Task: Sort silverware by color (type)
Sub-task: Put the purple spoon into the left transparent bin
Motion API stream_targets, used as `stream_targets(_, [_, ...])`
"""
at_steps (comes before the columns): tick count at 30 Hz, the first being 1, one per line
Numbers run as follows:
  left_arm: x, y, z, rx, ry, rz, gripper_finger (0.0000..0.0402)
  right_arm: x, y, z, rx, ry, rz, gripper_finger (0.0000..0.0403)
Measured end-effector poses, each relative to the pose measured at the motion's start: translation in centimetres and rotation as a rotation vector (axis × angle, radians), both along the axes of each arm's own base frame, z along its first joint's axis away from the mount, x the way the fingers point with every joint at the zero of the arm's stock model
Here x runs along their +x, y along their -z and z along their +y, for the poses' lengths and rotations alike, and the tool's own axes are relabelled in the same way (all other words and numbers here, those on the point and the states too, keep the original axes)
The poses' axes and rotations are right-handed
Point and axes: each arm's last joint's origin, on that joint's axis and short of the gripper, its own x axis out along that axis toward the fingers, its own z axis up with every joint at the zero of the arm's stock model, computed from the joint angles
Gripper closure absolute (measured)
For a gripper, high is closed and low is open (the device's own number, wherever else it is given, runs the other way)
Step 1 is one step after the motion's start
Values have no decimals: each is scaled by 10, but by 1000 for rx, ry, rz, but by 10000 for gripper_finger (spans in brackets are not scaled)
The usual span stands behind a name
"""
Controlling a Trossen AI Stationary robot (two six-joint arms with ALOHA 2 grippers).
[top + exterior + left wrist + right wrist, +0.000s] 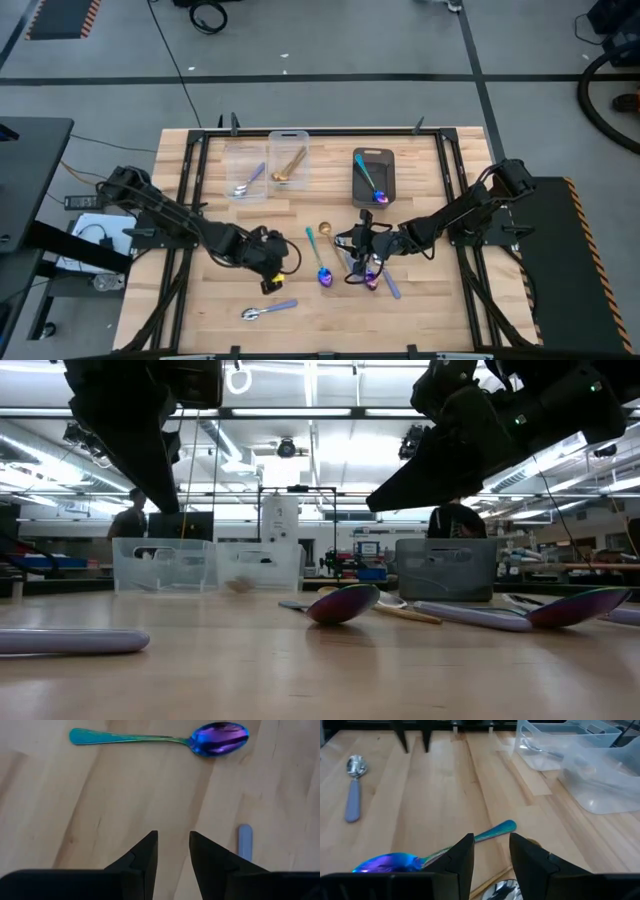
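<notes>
Across the wooden table, sorting stood partly done: at the far side two clear bins held one lavender-handled spoon and two gold spoons, and the dark grey bin to their right held an iridescent spoon. Loose spoons remained near centre: a teal-handled iridescent spoon, a gold spoon just beyond it, a small cluster under the right arm, and a lavender-handled spoon alone at the near edge. Left gripper hovered just left of the teal-handled spoon, fingers slightly parted, holding nothing. Right gripper hung over the cluster, fingers likewise a little apart and empty, an iridescent spoon lying just ahead of them. Judged step: approach before a pick. Next move likely calls for spreading the fingers, descending square across a thin handle and closing low against the wood.
</notes>
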Motion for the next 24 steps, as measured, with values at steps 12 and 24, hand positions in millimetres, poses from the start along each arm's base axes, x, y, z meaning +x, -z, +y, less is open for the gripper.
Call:
stream_targets(12, [24,6,-49,66,95,148,283,1,0,-4,-20,1,10,269])
stream_targets(24, [19,12,-93,26,100,178,282,4,1,-14,-59,13,21,269])
